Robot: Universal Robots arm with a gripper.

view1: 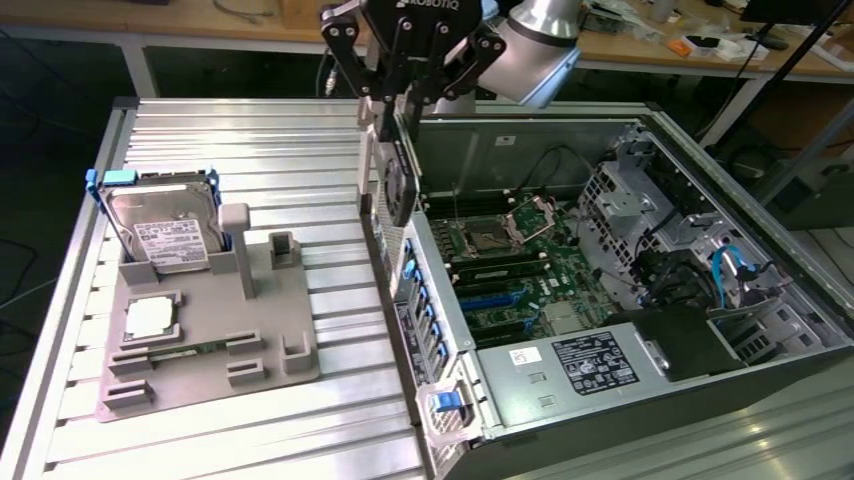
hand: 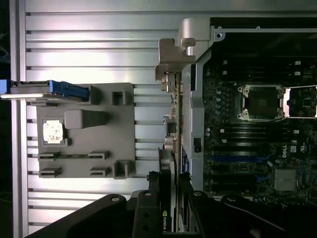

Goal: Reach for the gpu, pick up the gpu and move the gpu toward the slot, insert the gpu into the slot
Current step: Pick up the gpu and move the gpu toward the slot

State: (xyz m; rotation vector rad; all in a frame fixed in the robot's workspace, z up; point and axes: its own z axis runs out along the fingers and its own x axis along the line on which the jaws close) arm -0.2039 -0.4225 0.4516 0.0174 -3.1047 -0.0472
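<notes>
The arm [view1: 534,40] reaches down from the top of the exterior view, its pincer [view1: 396,108] pointing straight down and clamped narrow on the upper edge of the gpu [view1: 398,185]. The card hangs upright on edge below the fingers [hand: 148,191], above the left wall of the open computer case [view1: 801,380]. Inside lies the green motherboard [view1: 567,265], whose blue slot [view1: 494,297] is bare. On the ribbed table [view1: 267,140], a grey fixture [view1: 254,330] holds a hard drive [view1: 167,235] and a processor chip [view1: 150,318].
</notes>
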